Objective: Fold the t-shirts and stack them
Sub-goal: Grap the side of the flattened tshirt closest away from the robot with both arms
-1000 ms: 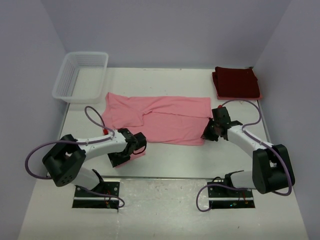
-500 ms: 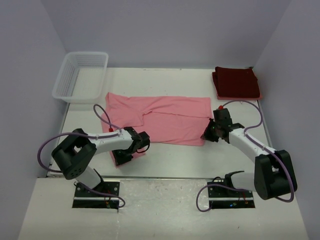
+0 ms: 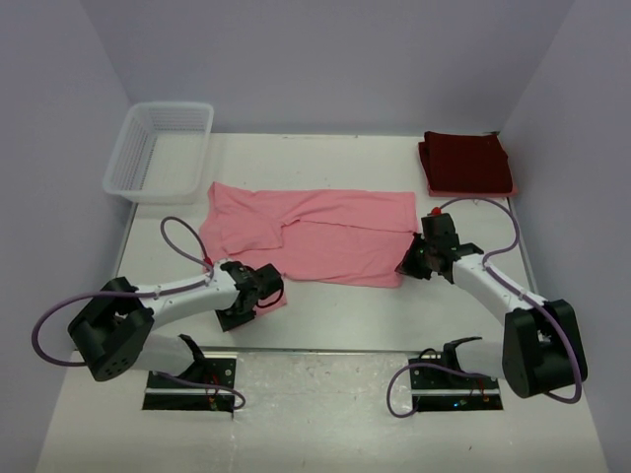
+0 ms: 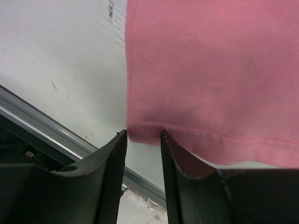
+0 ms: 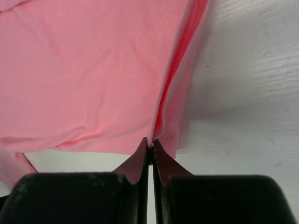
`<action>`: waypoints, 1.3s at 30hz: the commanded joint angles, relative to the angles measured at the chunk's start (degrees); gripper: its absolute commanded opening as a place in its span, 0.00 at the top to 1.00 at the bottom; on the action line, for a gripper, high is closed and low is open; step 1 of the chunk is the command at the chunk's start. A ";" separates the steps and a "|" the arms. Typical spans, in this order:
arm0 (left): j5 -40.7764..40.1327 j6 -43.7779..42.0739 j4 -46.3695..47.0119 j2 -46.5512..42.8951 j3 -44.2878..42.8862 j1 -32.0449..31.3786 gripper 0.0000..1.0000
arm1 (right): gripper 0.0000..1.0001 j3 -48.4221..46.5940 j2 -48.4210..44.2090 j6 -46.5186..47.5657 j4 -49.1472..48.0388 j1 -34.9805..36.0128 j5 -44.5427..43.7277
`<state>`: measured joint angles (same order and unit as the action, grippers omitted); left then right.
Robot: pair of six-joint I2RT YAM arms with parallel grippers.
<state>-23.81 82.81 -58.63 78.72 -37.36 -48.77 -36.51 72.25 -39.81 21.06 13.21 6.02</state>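
Observation:
The light pink t-shirt (image 3: pixel 315 236) lies spread flat across the middle of the table. The dark maroon t-shirt (image 3: pixel 465 164) lies folded at the back right. My left gripper (image 3: pixel 244 302) is low at the pink shirt's near left corner. In the left wrist view its jaws (image 4: pixel 142 136) stand a little apart, with the stitched hem (image 4: pixel 205 93) between the tips. My right gripper (image 3: pixel 413 263) is at the shirt's near right corner. In the right wrist view it (image 5: pixel 151 145) is shut on a raised fold of the pink cloth (image 5: pixel 93 70).
A white lattice basket (image 3: pixel 161 150) stands at the back left. A metal rail (image 4: pixel 42 126) runs along the table's near edge, just nearer than my left gripper. Purple walls close in the back and sides.
My left arm has swung its elbow out to the left and its gripper has come down slightly at the pink hem. My right gripper has stayed put on the cloth.

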 commanded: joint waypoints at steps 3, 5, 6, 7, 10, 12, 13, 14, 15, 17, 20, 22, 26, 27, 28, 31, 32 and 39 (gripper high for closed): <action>9.93 2.88 16.45 1.53 6.69 -0.27 0.62 | 1.00 -1.63 -2.46 0.70 0.74 0.23 1.36; 9.14 2.71 18.02 0.21 6.95 -0.36 0.63 | 1.00 -1.90 -3.16 0.79 1.18 0.15 1.54; 8.87 3.06 18.37 -0.31 7.22 -0.36 0.63 | 1.00 -1.90 -3.25 0.70 1.26 0.23 2.23; 8.78 3.06 19.33 -1.36 7.65 -0.36 0.63 | 1.00 -1.98 -3.25 0.88 1.35 0.23 2.68; 9.13 3.15 20.48 -1.99 8.10 -0.36 0.64 | 1.00 -1.90 -3.25 0.96 1.79 0.23 3.29; 9.66 2.89 21.80 -1.82 8.36 -0.36 0.67 | 1.00 -1.98 -3.69 0.88 2.14 0.23 3.29; 9.92 2.80 22.50 -1.64 8.53 -0.44 0.69 | 1.00 -2.07 -3.87 0.96 2.32 0.23 3.47; 10.62 2.71 23.03 -1.46 8.80 -0.36 0.71 | 1.00 -2.16 -4.04 0.88 2.49 0.23 3.47; 10.98 2.71 23.64 -0.85 9.32 -0.36 0.74 | 1.00 -2.33 -4.48 0.88 2.58 0.23 3.47; 12.65 2.71 26.54 -0.15 10.46 -0.27 0.77 | 1.00 -2.60 -4.83 0.79 2.93 0.23 3.56; 14.14 2.98 29.71 1.08 12.66 -0.27 0.80 | 1.00 -2.78 -5.10 0.79 3.20 0.15 3.73; 14.41 2.89 30.76 1.35 13.54 -0.27 0.84 | 1.00 -2.69 -4.84 0.96 3.20 0.06 3.82; 14.67 2.80 29.89 0.83 13.37 -0.36 0.94 | 1.00 -2.34 -4.13 1.23 3.11 0.15 3.47; 14.67 2.89 28.59 0.21 12.76 -0.36 0.94 | 1.00 -2.25 -4.22 1.14 3.02 0.23 3.21; 15.02 2.89 27.70 -0.05 12.49 -0.36 0.97 | 1.00 -2.16 -4.22 1.23 3.11 0.15 2.86; 15.90 2.89 24.45 -2.16 10.39 -0.62 1.00 | 1.00 -2.16 -4.22 1.40 3.29 0.23 1.28; 15.99 3.24 23.66 -3.91 9.51 -0.71 1.00 | 1.00 -2.25 -4.13 1.49 3.55 0.15 0.93; 13.09 5.26 12.06 -12.96 2.74 -2.03 1.00 | 1.00 -3.57 -6.15 1.93 7.24 0.23 -4.44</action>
<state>-14.83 84.14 -46.98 68.77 -32.99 -50.02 -37.47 68.34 -38.87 25.61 13.21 5.61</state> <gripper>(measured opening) 0.004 0.011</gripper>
